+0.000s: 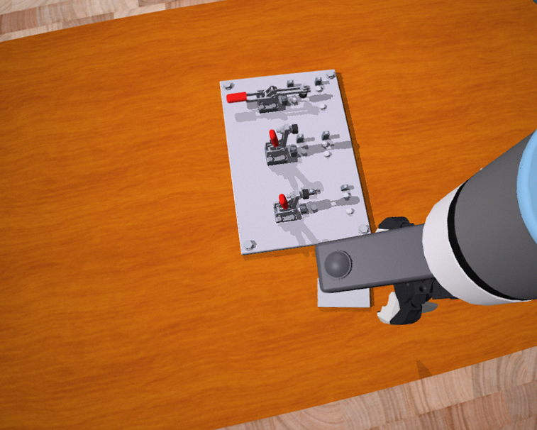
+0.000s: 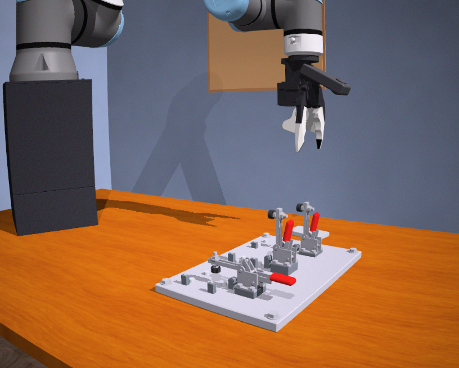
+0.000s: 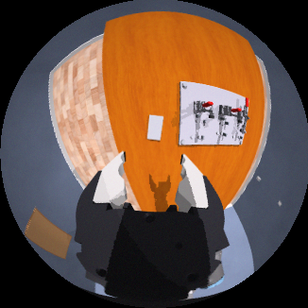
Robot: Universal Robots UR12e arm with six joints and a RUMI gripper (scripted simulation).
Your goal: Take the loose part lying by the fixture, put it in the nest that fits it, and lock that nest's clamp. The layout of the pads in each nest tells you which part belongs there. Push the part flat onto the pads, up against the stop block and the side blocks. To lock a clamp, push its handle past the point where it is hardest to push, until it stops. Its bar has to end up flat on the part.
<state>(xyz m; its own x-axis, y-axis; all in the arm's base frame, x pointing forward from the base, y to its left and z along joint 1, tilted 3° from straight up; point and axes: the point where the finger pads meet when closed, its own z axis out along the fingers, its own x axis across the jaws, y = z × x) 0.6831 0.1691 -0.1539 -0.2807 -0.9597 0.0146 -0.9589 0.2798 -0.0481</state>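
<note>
the arm reaches out high above the table [image 2: 76, 268], its gripper [image 2: 308, 143] pointing straight down, fingers spread and holding nothing, over the loose part [image 3: 155, 128] beside the fixture plate [image 2: 325, 268].

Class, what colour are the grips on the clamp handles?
Red, clearest in the exterior view.

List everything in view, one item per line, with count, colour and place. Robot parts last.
Table: one, orange wood, on a pale wood-block floor.
Fixture plate: one, light grey, mid-table.
Toggle clamps: three, grey with red handles, on the plate; one handle lies flat, two handles stand up.
Loose part: one, pale grey, flat on the table beside the plate.
Wall board: one, brown, behind the arm.
Pedestal: one, black.
Arm: one, grey, white and blue.
Gripper: one, open, empty, high above the table.
</note>
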